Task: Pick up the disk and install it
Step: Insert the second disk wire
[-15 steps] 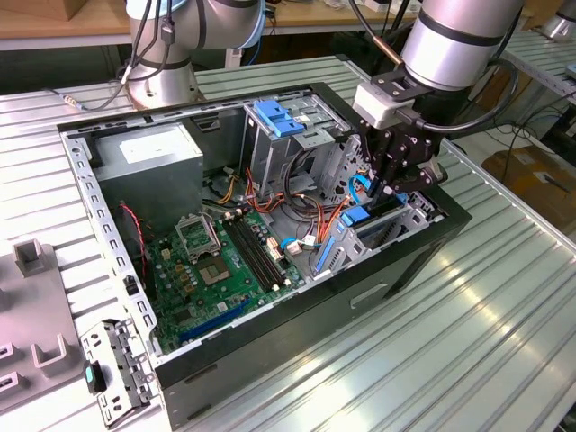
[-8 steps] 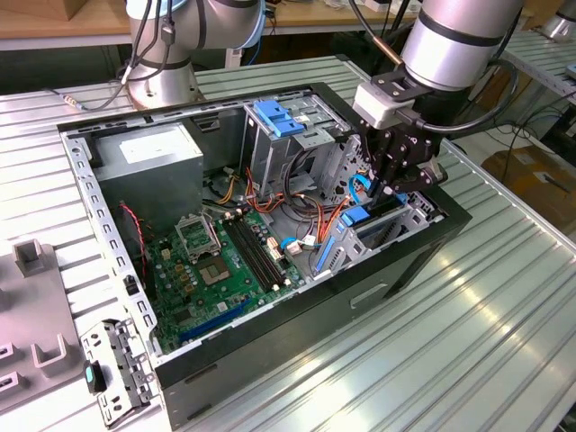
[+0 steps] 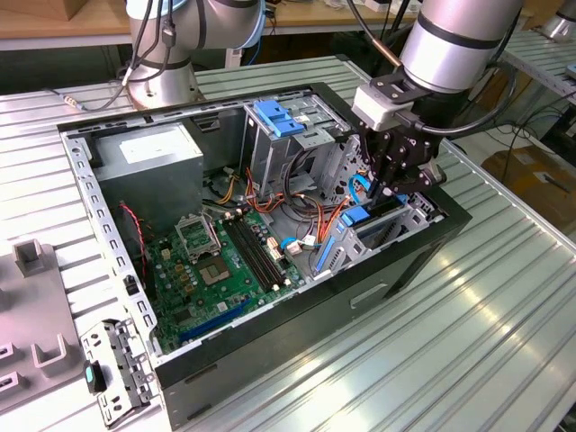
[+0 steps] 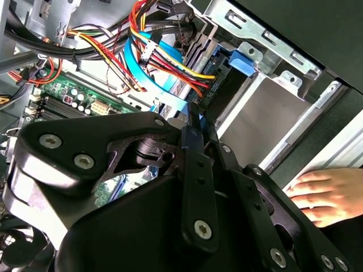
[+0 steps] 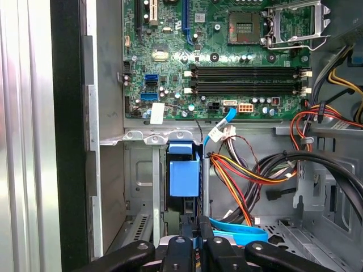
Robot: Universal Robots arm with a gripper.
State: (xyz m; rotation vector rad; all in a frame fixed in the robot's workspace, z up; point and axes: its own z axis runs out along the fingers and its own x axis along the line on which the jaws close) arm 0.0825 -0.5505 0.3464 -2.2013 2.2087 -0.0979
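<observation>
The disk (image 5: 184,170) stands on edge in the drive bay at the open computer case's front corner, showing its blue plastic end between the bay's metal walls. In the exterior view the disk (image 3: 358,218) sits low in that bay, on the exterior view's right. My gripper (image 5: 195,242) hangs right over the bay, its two black fingers (image 5: 180,249) pressed close together just above the disk's near end. I see nothing wide between them. In the second wrist view the gripper (image 4: 197,116) points at the disk's dark body, short of its blue tab (image 4: 244,59).
Bundled red, yellow and black wires (image 5: 249,170) and a blue flat cable (image 5: 241,231) crowd the space beside the bay. The green motherboard (image 3: 220,261), grey power supply (image 3: 148,153) and blue-handled cage (image 3: 274,121) fill the case. A person's hand (image 4: 323,195) rests outside the case wall.
</observation>
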